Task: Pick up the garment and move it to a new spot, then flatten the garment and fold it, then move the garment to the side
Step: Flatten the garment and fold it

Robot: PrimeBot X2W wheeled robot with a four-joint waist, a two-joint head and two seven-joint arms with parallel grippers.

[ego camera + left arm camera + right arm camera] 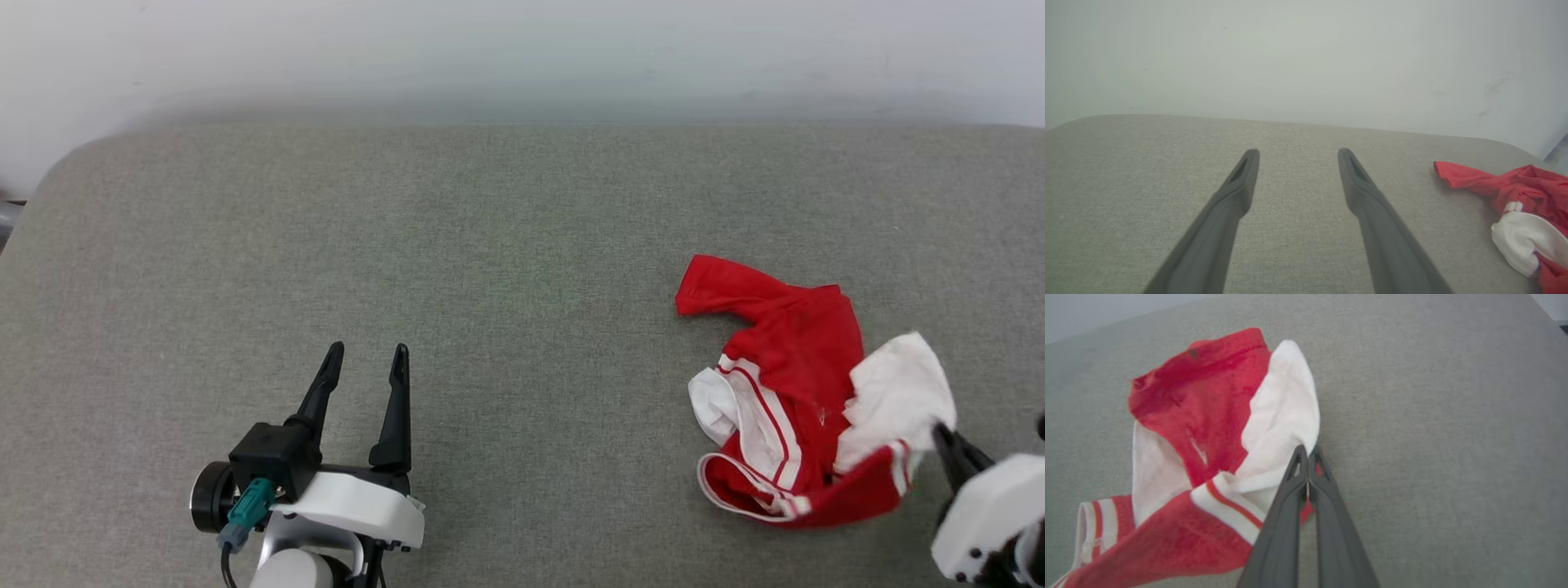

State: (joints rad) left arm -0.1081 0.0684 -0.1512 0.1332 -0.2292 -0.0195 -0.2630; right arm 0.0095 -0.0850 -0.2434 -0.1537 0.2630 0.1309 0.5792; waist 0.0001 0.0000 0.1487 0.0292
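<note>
The garment (796,392) lies crumpled on the grey padded surface at the right: red cloth with white sleeves and red-white striped trim. It also shows at the right edge of the left wrist view (1523,204). My right gripper (943,433) is shut on the garment's white sleeve edge; in the right wrist view its two fingers meet at the tip (1307,451) with cloth (1208,433) pinched between them. My left gripper (365,359) hovers open at the lower left, far from the garment, with nothing between its fingers (1241,179).
The grey padded surface (490,261) stretches wide to the left and back of the garment. A pale wall (522,57) runs along its far edge. The surface's rounded corner sits at the far left.
</note>
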